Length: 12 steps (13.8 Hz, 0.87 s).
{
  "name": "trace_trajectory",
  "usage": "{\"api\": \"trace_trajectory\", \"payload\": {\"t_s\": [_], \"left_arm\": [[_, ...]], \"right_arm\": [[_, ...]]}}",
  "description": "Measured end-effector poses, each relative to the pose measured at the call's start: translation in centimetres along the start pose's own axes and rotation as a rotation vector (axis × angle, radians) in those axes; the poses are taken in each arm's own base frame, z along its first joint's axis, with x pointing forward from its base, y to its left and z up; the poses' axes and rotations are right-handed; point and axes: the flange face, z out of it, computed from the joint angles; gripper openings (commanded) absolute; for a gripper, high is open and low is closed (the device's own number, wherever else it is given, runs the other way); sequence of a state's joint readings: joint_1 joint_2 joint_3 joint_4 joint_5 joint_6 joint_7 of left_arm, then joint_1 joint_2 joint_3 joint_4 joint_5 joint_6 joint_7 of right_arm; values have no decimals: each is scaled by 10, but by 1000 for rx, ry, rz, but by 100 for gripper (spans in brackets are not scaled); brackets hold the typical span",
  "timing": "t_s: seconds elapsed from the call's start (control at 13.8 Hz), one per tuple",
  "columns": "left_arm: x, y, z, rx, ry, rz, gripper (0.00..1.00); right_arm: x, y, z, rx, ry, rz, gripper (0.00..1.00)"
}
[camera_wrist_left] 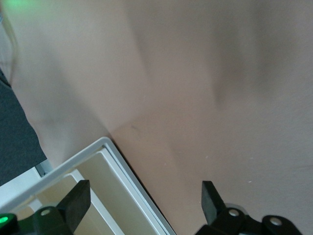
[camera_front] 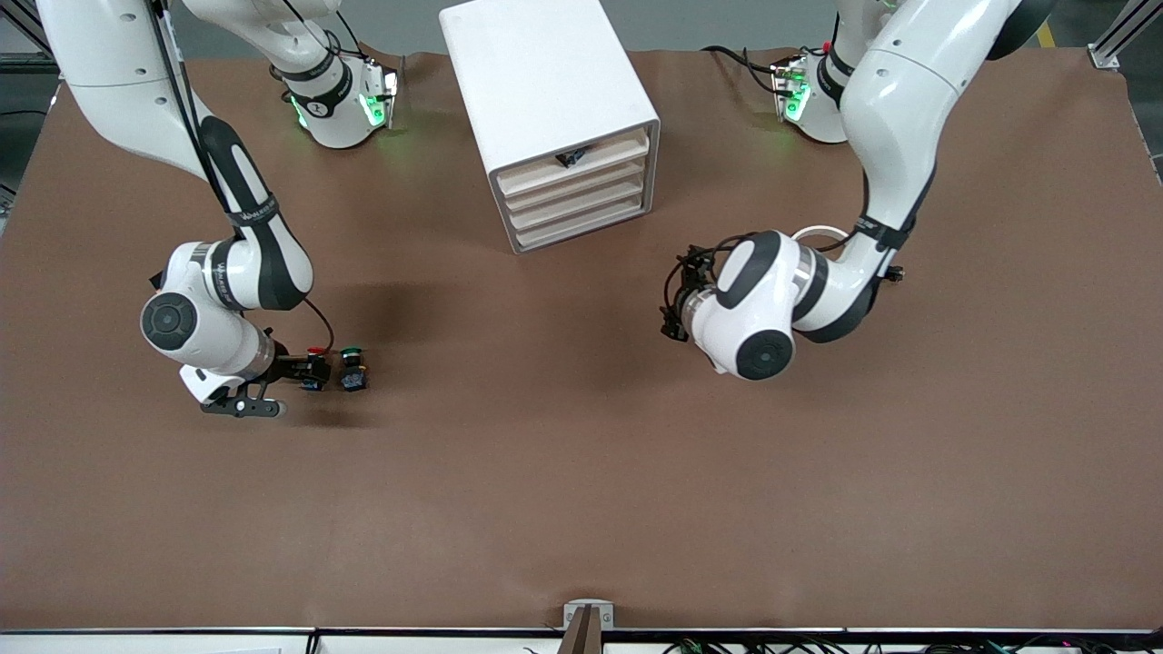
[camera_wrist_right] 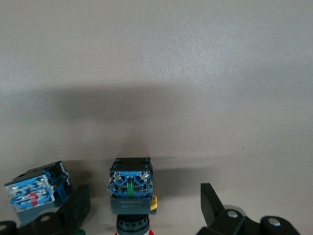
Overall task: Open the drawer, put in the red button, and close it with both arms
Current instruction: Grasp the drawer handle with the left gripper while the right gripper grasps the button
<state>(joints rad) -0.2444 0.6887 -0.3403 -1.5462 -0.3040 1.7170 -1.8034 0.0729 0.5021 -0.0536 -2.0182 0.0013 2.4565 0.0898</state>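
Right wrist view puts the red button (camera_wrist_right: 131, 196) on the desk (camera_wrist_right: 156, 73) between my right pincer's (camera_wrist_right: 142, 208) spread fingers, green button (camera_wrist_right: 36, 191) just outside. It looks light, rigid, top-heavy; I'd pinch the barrel. Left pincer (camera_wrist_left: 142, 205) moves spread toward the drawer unit (camera_wrist_left: 98, 166).

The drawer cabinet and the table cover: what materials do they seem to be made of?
The drawer cabinet looks like smooth white plastic or painted board, with an even matte shell; its drawer fronts look pale beige, perhaps wood or plastic. The table cover seems a brown matte sheet, perhaps leatherette or paper.
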Motion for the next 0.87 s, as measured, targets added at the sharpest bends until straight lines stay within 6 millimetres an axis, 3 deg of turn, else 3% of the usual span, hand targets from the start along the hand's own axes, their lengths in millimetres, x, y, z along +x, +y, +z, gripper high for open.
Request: {"api": "trace_trajectory", "payload": {"t_s": [0.14,0.36,0.58,0.65,0.8,0.87], "left_arm": [[-4,2,7,32,-75,-45,100],[-8,8,25,101,-165,-159,100],[-24,-4,45,242,-184,-272,83],[-32,-10,51,289,-184,-295,70],[-47,-20,62,368,-188,-339,56],[-52,-21,68,397,-195,-368,55]], "right_arm": [[-1,0,6,-1,-10,0,100],[-2,0,13,-3,-22,-1,59],[-3,-1,17,-4,-27,-1,35],[-3,-1,17,-4,-27,-1,29],[-2,-1,16,-4,-26,-1,23],[-2,-1,16,-4,-26,-1,23]]}}
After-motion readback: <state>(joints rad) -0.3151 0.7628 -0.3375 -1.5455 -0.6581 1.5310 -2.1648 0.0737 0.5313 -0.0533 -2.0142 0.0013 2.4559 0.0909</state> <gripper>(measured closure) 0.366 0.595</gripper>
